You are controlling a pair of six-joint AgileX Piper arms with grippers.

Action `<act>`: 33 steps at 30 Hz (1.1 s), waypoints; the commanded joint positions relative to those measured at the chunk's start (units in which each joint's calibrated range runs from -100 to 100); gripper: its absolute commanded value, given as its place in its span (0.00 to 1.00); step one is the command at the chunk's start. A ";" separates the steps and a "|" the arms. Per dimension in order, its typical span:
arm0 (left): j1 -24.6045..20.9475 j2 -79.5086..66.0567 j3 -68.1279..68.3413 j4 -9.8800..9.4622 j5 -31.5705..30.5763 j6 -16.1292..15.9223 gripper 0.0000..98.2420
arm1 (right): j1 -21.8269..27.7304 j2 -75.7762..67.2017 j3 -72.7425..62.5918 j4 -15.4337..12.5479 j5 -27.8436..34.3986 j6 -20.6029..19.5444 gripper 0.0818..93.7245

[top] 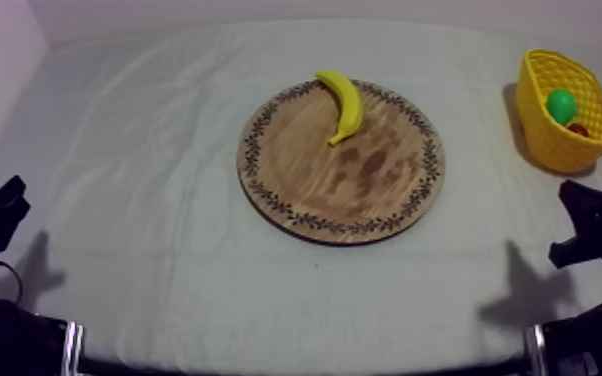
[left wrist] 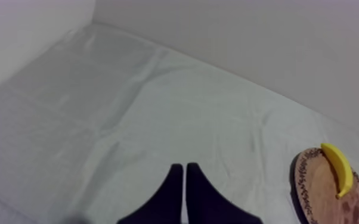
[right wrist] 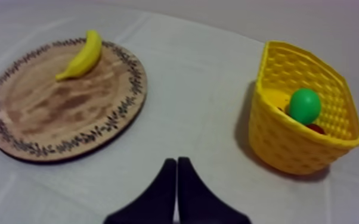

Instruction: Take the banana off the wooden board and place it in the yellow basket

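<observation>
Top view: banana lay up-frame of both resting claws, right arm the nearer

We saw the banana (top: pixel 342 104) on the wooden board (top: pixel 315 190), in the board's upper part just right of the frame's centre. One end of it reached the patterned rim. Its long axis ran roughly up and down the frame, with the curve bowing to the right. The yellow basket (top: pixel 550 140) stood well apart at the upper right of the table (top: pixel 145 150). It stood upright and held a green fruit (top: pixel 561 104) and a small red fruit (top: pixel 578 130).

Our left claw (left wrist: pixel 185 168) rested low at the lower left, its fingers pressed together into a narrow wedge and holding nothing. Our right claw (right wrist: pixel 176 162) was the same, closed and empty at the lower right. In the right wrist view it pointed at the bare cloth between board and basket.

From both claws the banana lay up-frame and toward the middle. We judged the right arm the nearer, and it shared the basket's side. The banana's length ran roughly along that arm's line of reach. So we judged the fingers would have to open and straddle the fruit across its narrow width near the middle.
</observation>
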 commanded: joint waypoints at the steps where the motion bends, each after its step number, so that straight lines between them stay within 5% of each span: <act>1: -0.02 0.03 0.04 0.01 0.02 0.00 0.00 | -1.60 0.71 -0.14 0.74 -0.43 -3.07 0.00; 12: -0.02 0.03 0.04 0.01 0.02 -0.02 0.00 | -8.75 19.19 -30.19 -0.83 6.44 -8.27 0.04; 25: -0.02 0.03 0.04 0.01 0.02 -0.05 0.00 | -7.41 53.58 -68.99 -3.97 15.89 -8.03 0.07; 33: -0.02 0.03 0.04 0.01 0.02 -0.04 0.00 | -12.48 72.35 -85.45 -1.10 19.98 -11.19 0.07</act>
